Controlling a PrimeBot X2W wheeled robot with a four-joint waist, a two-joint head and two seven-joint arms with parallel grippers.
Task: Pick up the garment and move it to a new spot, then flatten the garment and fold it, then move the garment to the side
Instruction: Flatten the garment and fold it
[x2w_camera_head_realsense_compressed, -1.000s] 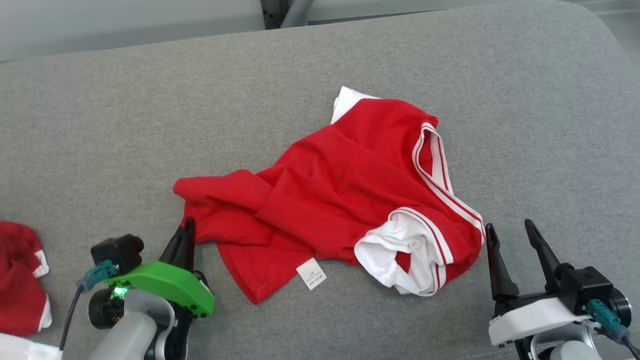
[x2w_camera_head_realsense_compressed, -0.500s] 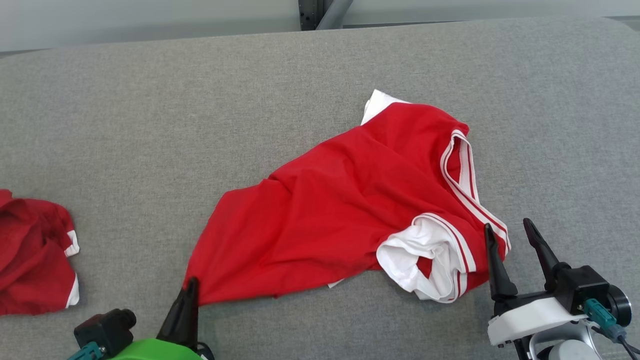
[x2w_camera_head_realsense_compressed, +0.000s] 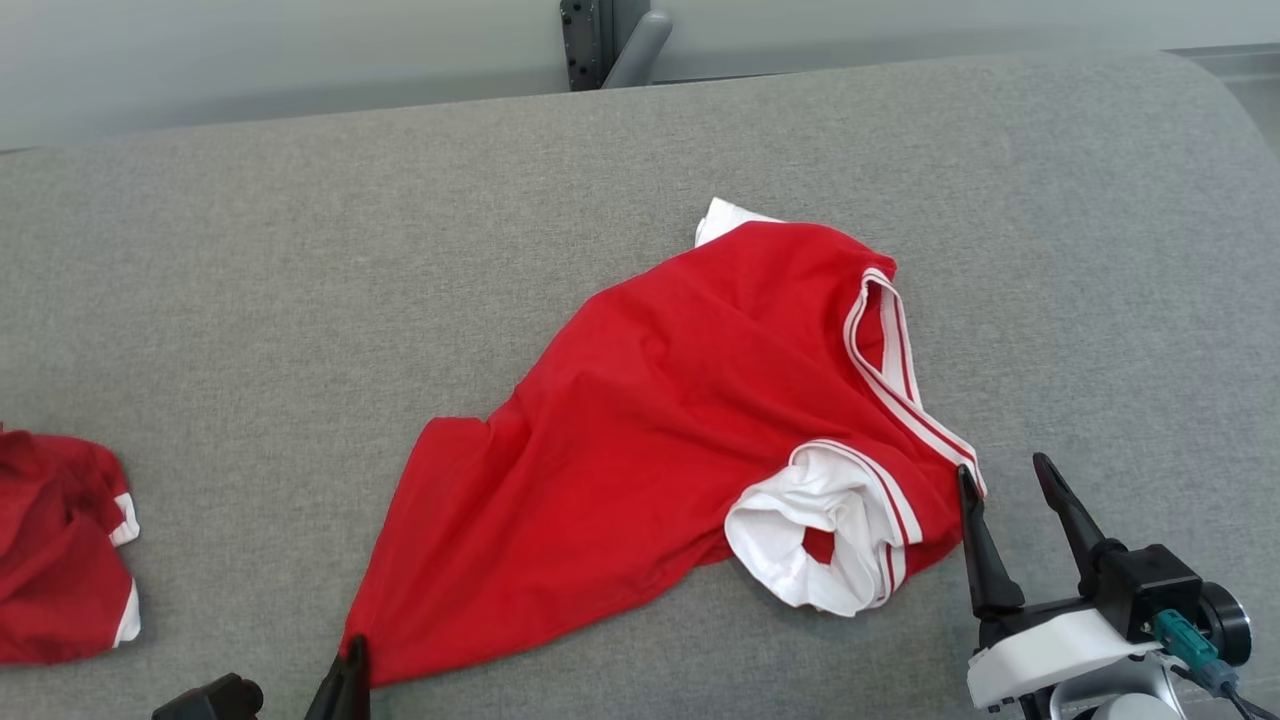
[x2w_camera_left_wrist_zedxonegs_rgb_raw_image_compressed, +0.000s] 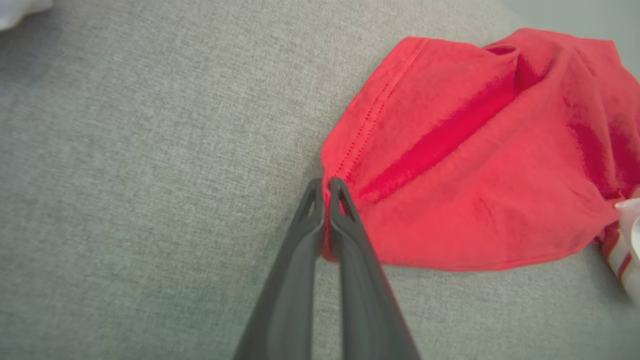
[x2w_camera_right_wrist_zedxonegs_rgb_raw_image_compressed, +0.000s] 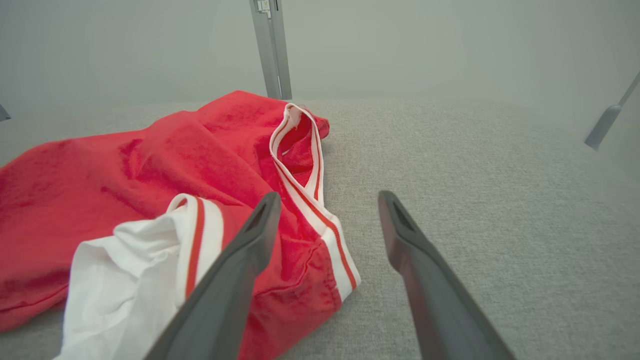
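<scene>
A red garment (x2w_camera_head_realsense_compressed: 680, 420) with white sleeves and a striped neckband lies spread on the grey padded surface (x2w_camera_head_realsense_compressed: 300, 250). My left gripper (x2w_camera_head_realsense_compressed: 352, 650) sits at the bottom edge of the head view, shut on the garment's lower corner. In the left wrist view the two fingers of the left gripper (x2w_camera_left_wrist_zedxonegs_rgb_raw_image_compressed: 325, 184) pinch the stitched hem of the garment (x2w_camera_left_wrist_zedxonegs_rgb_raw_image_compressed: 475, 175). My right gripper (x2w_camera_head_realsense_compressed: 1003, 472) stands open beside the garment's right shoulder, not touching it. The right wrist view has the right gripper (x2w_camera_right_wrist_zedxonegs_rgb_raw_image_compressed: 326, 200) with wide-apart fingers over the garment's (x2w_camera_right_wrist_zedxonegs_rgb_raw_image_compressed: 150, 150) striped neckband edge.
A second red and white cloth (x2w_camera_head_realsense_compressed: 60, 560) lies bunched at the left edge of the grey surface. A metal post (x2w_camera_head_realsense_compressed: 600, 40) rises behind the far edge. The right side of the surface curves off at the corner.
My left gripper has pulled the garment's corner toward the near edge, stretching the crumpled cloth into a flatter shape. The head camera shifted too. The right gripper stayed open beside the shoulder.
</scene>
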